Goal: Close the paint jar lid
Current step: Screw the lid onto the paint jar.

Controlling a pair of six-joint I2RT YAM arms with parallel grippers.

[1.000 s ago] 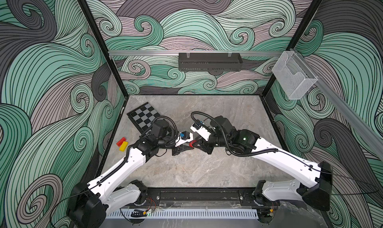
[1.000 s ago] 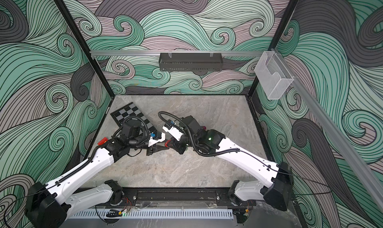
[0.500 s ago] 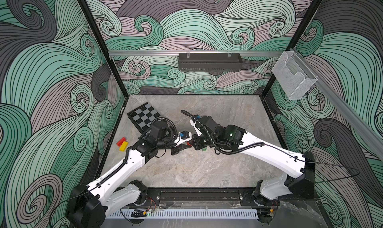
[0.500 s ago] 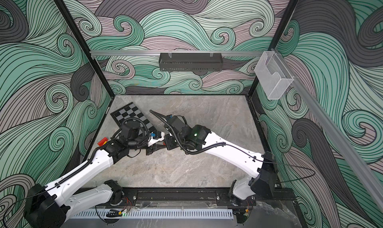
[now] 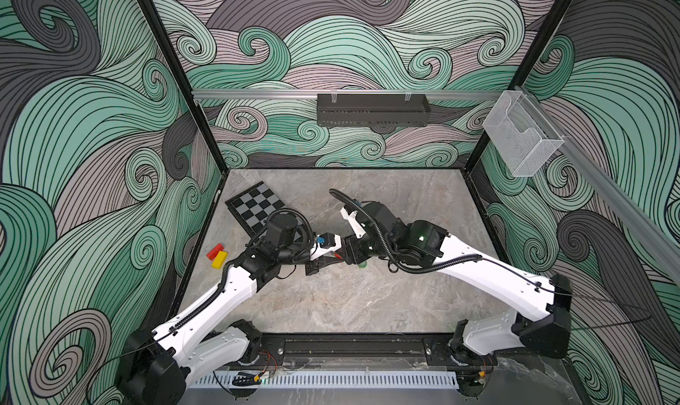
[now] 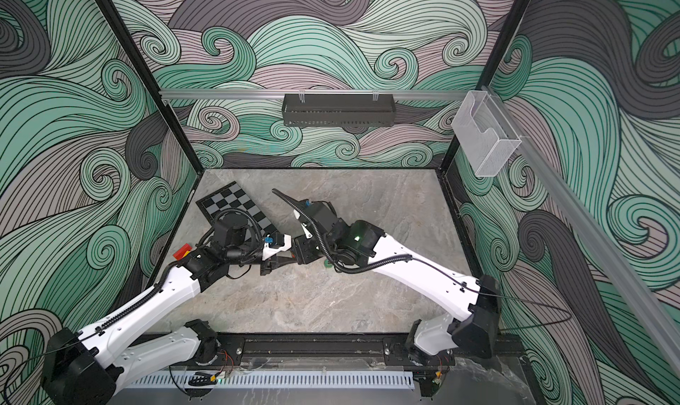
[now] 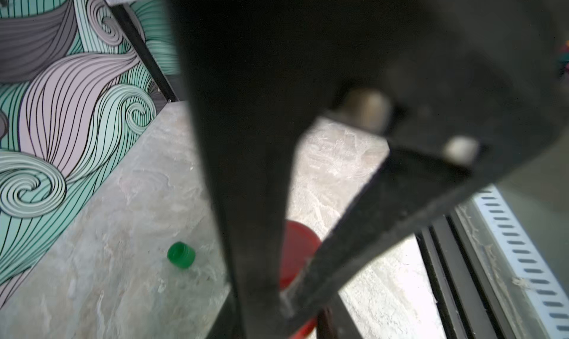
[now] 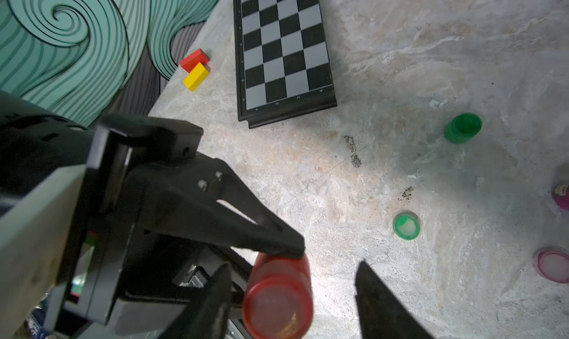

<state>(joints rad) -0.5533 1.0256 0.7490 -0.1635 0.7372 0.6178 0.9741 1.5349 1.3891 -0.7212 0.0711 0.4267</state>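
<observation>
1. Change of state. The right gripper [image 8: 294, 265] is now standing with its jaws apart, one finger on each side of the red paint jar [image 8: 281, 271], and neither finger is visibly touching it. One second ago these jaws were shut at the jar's end. Half a second ago the right arm was reaching further across toward the left arm; it is now sitting back nearer its earlier pose.

2. Holding side. The left gripper [image 5: 328, 260] is staying clamped across the body of the jar. It is holding the jar tilted near the middle of the table [image 8: 400, 60], between the two grippers, with the capped end pointing toward the right gripper.

3. Lid. In the right wrist view the lid [image 8: 275, 312] is sitting on the mouth of the jar. Whether it is fully tightened cannot be told from these views.

4. Meaning for the task. The release is probably marking the end of one twisting stroke. The lid is staying in place without the right fingers, so the thread is likely engaging. The next move is likely calling for a fresh grasp and a further turn, or for a withdrawal if the lid is already tight.

5. Surroundings. A green jar [image 8: 462, 128] and a loose green lid [image 8: 406, 225] are lying apart on the table, clear of both grippers
</observation>
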